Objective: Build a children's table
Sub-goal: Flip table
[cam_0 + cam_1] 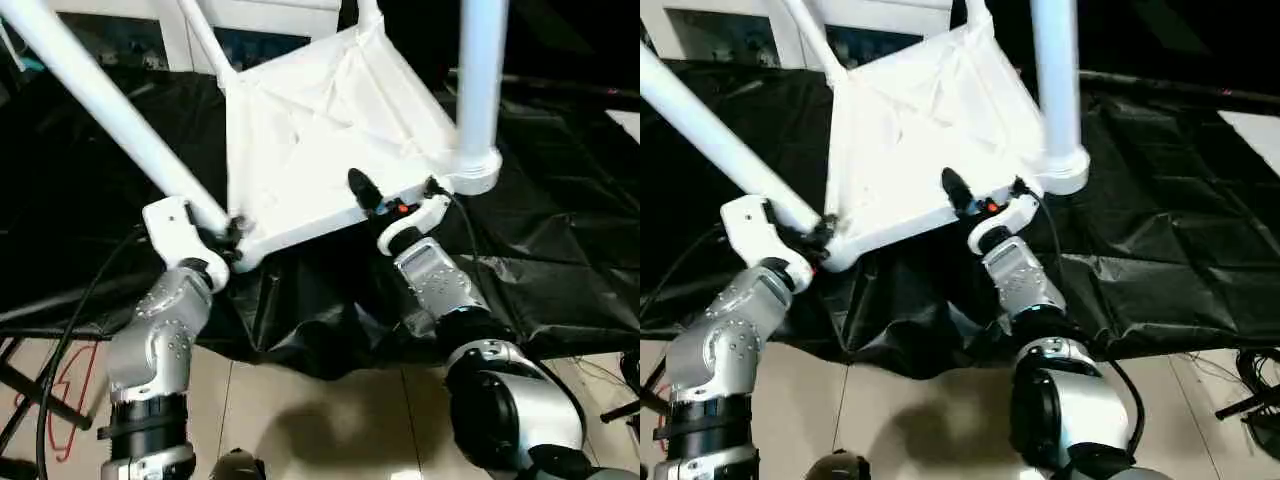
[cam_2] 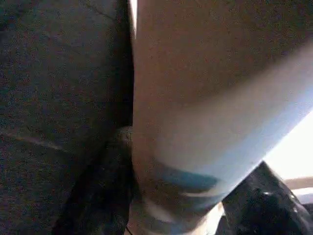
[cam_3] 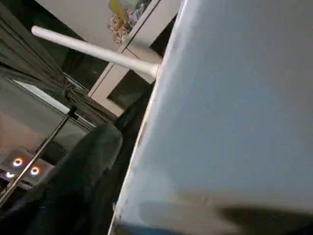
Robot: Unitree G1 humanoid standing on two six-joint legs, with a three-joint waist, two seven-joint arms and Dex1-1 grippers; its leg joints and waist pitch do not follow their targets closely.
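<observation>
The children's table is lying upturned on the black-draped worktop, legs jutting up. The left hand is grasping its near corner leg. The right hand is straddling the tabletop's near edge, fingers parted.

Upright legs (four) fence the tabletop; near edge open.

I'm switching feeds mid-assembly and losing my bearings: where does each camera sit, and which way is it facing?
Left eye view: on the head, facing forward and down at the upturned table top, its legs, both forearms.
Right eye view: same head, a little to the side; same scene, left gripper at the near-left leg's base, right gripper at the near edge.
Left wrist view: along the left gripper, close against a white leg.
Right wrist view: close under the top, another leg beyond.
Shared: table top and legs.
</observation>
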